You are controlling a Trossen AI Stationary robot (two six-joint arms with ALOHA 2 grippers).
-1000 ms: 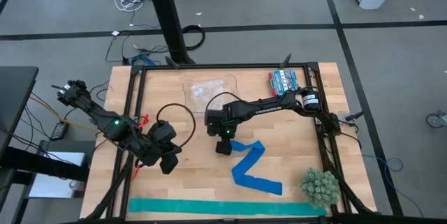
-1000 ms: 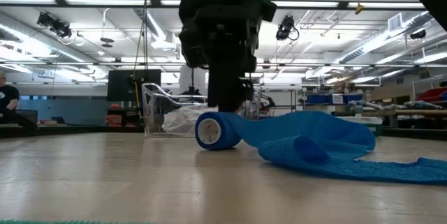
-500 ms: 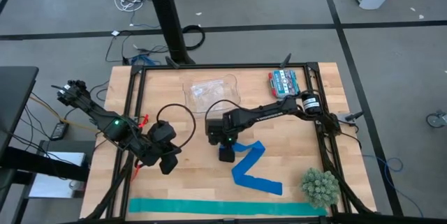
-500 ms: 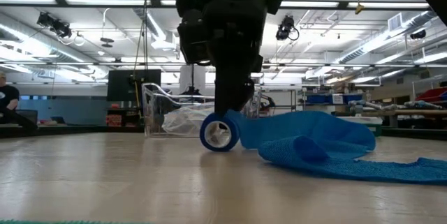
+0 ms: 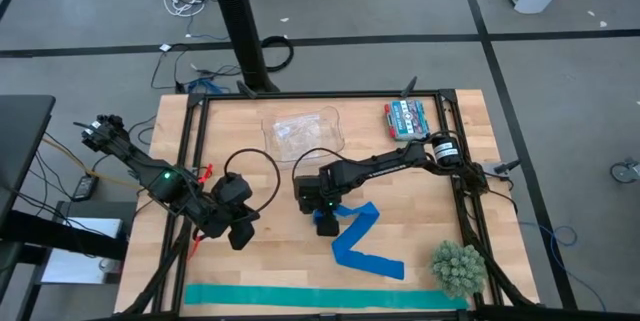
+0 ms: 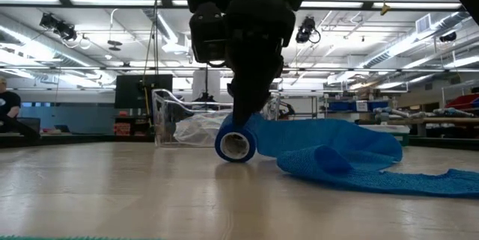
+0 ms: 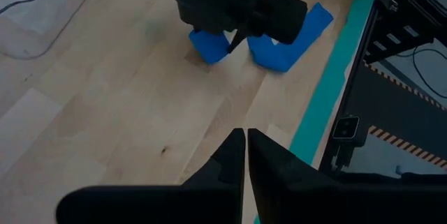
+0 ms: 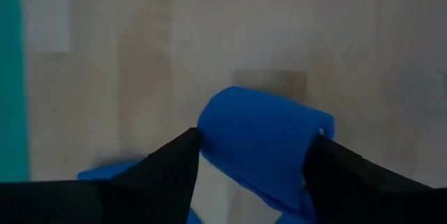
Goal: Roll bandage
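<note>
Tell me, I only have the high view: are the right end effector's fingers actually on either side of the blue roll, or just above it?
Observer: On either side. The right wrist view shows the rolled end of the bandage sitting between the right end effector's two fingers, one against each flat end of the roll.
Operator: Is the roll lifted?
Observer: No. In the low view the roll rests on the table, with the loose tail piled beside it.
Operator: And the left end effector?
Observer: The left end effector is shut and empty, hanging above bare wood away from the roll.
</note>
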